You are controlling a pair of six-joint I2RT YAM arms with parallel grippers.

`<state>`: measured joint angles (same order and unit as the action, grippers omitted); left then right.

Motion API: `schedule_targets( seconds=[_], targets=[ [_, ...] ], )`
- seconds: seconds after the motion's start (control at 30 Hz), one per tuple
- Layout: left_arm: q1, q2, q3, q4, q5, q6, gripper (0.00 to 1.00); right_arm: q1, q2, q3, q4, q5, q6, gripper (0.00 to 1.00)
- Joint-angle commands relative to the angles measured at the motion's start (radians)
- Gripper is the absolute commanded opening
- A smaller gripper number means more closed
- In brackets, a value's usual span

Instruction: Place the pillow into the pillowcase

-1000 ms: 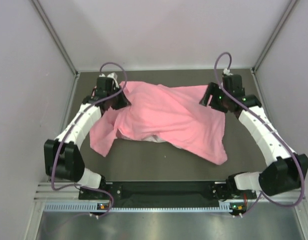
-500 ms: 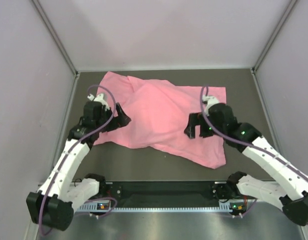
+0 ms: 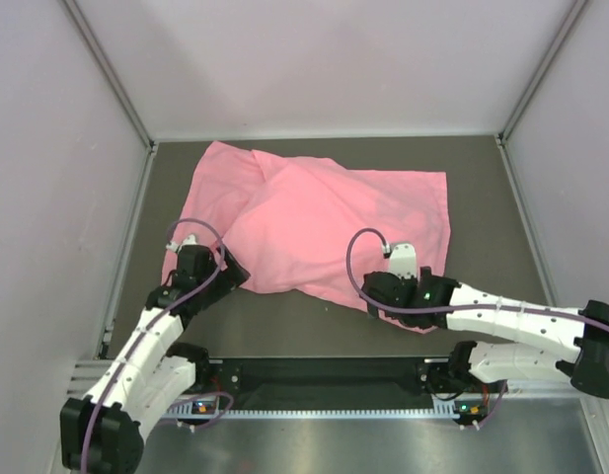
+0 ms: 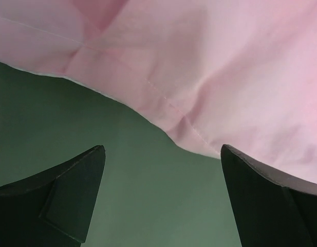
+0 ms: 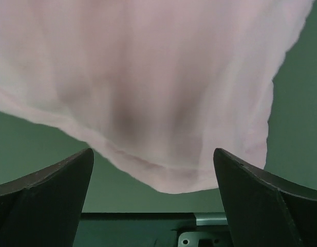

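Pillowcase [image 3: 324, 227] lies long-ways left to right, hem just past the fingertips; left gripper [image 4: 163, 148] and right gripper [image 5: 153, 152] both spread wide, empty.

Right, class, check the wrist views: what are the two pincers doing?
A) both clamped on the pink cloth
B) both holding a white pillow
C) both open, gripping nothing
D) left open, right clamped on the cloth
C: the left pincer and right pincer both stand wide open, with the pillowcase loose on the table, pinched by neither.
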<state>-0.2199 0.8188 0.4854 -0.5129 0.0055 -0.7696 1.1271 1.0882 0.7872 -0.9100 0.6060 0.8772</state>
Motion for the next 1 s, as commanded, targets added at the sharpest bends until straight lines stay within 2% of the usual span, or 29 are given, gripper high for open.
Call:
schedule_targets(
  seconds=[0.0, 0.17, 0.33, 0.37, 0.43, 0.47, 0.53, 0.57, 0.6, 0.63, 0.67, 0.7, 0.83, 0.9, 0.97],
  targets=[
    [-0.001, -0.067, -0.076, 0.117, -0.133, -0.092, 0.99, 0.010, -0.030, -0.080, -0.003, 0.147, 0.163, 1.00],
    [-0.001, -0.012, -0.123, 0.275, -0.183, -0.114, 0.99, -0.058, 0.010, -0.117, 0.111, 0.159, 0.135, 1.00],
    [0.001, 0.141, -0.091, 0.353, -0.359, -0.125, 0.99, -0.153, 0.085, -0.154, 0.311, 0.101, 0.051, 1.00],
    [0.002, 0.167, -0.093, 0.379, -0.374, -0.126, 0.99, -0.167, 0.096, -0.166, 0.338, 0.077, 0.022, 0.93],
    [0.004, 0.195, -0.090, 0.445, -0.406, -0.123, 0.91, -0.191, 0.108, -0.172, 0.368, 0.069, 0.008, 0.73],
    [0.004, 0.221, -0.081, 0.462, -0.415, -0.120, 0.88, -0.194, 0.104, -0.174, 0.385, 0.072, 0.000, 0.46],
    [0.005, 0.250, -0.061, 0.503, -0.439, -0.114, 0.69, -0.196, 0.073, -0.171, 0.391, 0.072, -0.010, 0.24],
    [0.005, 0.281, -0.053, 0.505, -0.450, -0.105, 0.57, -0.196, 0.056, -0.169, 0.395, 0.067, -0.017, 0.07],
    [0.007, 0.295, -0.047, 0.551, -0.455, -0.096, 0.47, -0.196, 0.039, -0.170, 0.398, 0.064, -0.024, 0.02],
    [0.008, 0.308, -0.041, 0.595, -0.455, -0.086, 0.23, -0.196, 0.001, -0.171, 0.404, 0.057, -0.050, 0.00],
    [0.008, 0.337, -0.033, 0.606, -0.441, -0.076, 0.07, -0.196, -0.017, -0.172, 0.407, 0.035, -0.067, 0.00],
    [0.010, 0.353, -0.021, 0.602, -0.431, -0.077, 0.00, -0.194, -0.055, -0.171, 0.416, 0.023, -0.082, 0.00],
    [0.008, 0.347, 0.060, 0.503, -0.357, -0.059, 0.00, -0.191, -0.152, -0.151, 0.390, -0.049, -0.153, 0.00],
    [0.002, 0.257, 0.082, 0.363, -0.393, -0.021, 0.00, -0.185, -0.222, -0.118, 0.337, -0.078, -0.168, 0.00],
    [0.004, 0.099, 0.090, 0.236, -0.470, -0.004, 0.00, -0.182, -0.275, -0.071, 0.288, -0.112, -0.193, 0.00]
  ],
)
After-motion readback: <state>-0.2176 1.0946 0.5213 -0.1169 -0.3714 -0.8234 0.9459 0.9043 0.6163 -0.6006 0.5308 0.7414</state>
